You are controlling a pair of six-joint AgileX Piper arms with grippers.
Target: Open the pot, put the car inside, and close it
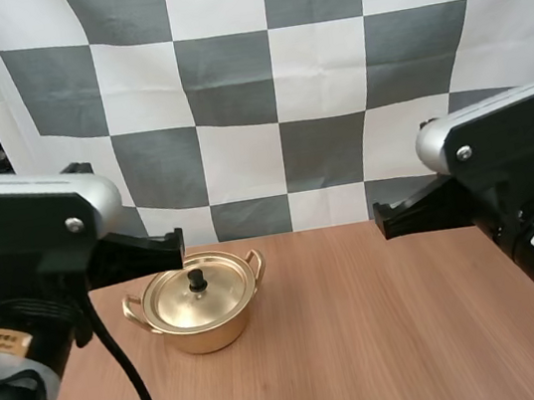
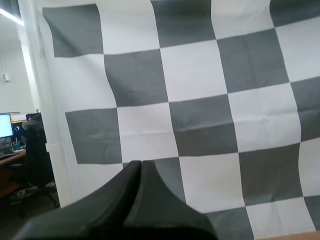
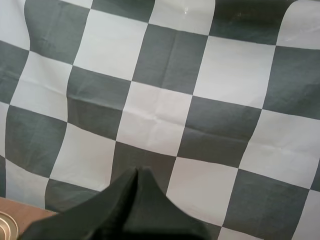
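While both arms hang raised above the wooden table (image 1: 397, 331), moving clear of the work, the gold pot (image 1: 206, 332) stands on the table's left side, below my left arm. Its lid (image 1: 176, 300) is seated, with the black knob (image 1: 196, 279) upright. The left gripper (image 2: 140, 166) has its fingers pressed into one dark wedge, holding nothing, and the right gripper (image 3: 137, 172) does likewise. A gold sliver near the right gripper is probably the pot's rim. Returning to rest comes next, and the left arm sits nearer the knob.
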